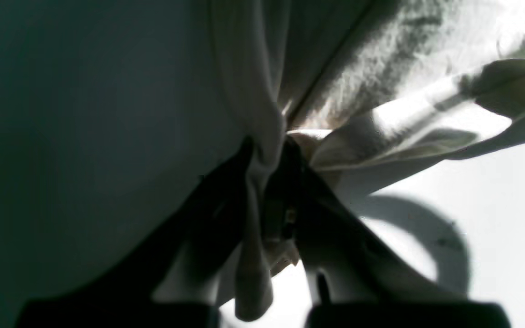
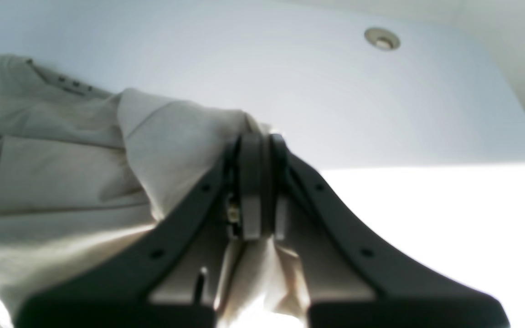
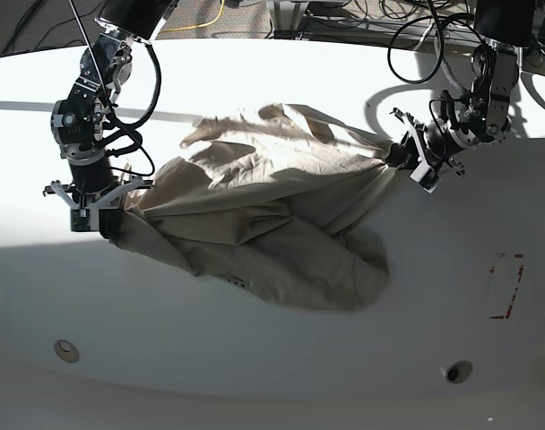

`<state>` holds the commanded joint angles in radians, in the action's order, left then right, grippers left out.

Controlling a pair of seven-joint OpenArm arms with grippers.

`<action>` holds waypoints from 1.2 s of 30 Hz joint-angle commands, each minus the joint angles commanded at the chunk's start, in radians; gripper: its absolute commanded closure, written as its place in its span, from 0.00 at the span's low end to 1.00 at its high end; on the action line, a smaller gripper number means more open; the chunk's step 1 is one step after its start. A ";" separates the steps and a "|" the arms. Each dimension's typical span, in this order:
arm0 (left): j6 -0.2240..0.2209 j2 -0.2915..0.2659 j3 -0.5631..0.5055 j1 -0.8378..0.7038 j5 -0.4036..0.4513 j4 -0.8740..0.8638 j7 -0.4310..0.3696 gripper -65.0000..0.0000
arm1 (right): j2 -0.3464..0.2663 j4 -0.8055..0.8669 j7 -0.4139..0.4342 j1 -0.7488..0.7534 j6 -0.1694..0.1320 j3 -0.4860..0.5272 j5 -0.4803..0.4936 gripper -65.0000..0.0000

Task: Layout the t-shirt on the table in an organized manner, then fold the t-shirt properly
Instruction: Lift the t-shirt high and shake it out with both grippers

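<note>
Nearest the base camera, the white surface (image 3: 255,358) had a small round hole (image 3: 66,350) on one side and another hole (image 3: 458,371) on the other, with a red dashed mark (image 3: 507,287) close by. Past these, the beige t-shirt (image 3: 263,224) lay bunched and wrinkled in the middle of the surface, pulled out between the two arms.

The right gripper (image 3: 109,218) had its fingers (image 2: 249,182) closed tight on one edge of the shirt. The left gripper (image 3: 396,154) was also closed on cloth, and its fingers (image 1: 226,191) pinched a thick fold.

The step looked like spreading the shirt out flat. To do it well, both arms should probably pull apart slowly and evenly, so the cloth goes smooth and does not slip free. The lower part sagged in a heap, so a little lift and a gentle lay-down would likely help. The sleeves were hard to tell apart in the folds.
</note>
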<state>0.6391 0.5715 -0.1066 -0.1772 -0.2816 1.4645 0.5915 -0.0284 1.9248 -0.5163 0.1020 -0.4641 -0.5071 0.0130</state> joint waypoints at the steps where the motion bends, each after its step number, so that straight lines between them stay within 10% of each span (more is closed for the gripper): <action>1: 0.014 0.011 0.011 -0.002 0.000 0.006 0.009 1.00 | 0.002 0.003 0.000 0.009 0.000 0.000 0.000 1.00; 11: 0.059 0.183 0.239 -0.025 0.098 0.031 0.112 1.00 | 0.074 0.029 0.002 0.086 -0.002 -0.175 -0.008 1.00; 22: 0.059 0.176 0.321 0.044 0.255 0.037 0.117 0.79 | 0.147 0.048 -0.051 0.193 -0.003 -0.180 -0.003 0.96; 36: 0.059 0.095 0.322 0.081 0.287 0.038 0.117 0.48 | 0.185 0.109 -0.097 0.269 -0.005 0.044 0.103 0.45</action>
<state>0.6981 0.6667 0.2156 -0.0959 0.0054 1.5029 0.7081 0.1571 2.0338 -0.6130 0.3705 -0.4687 -0.4626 0.1158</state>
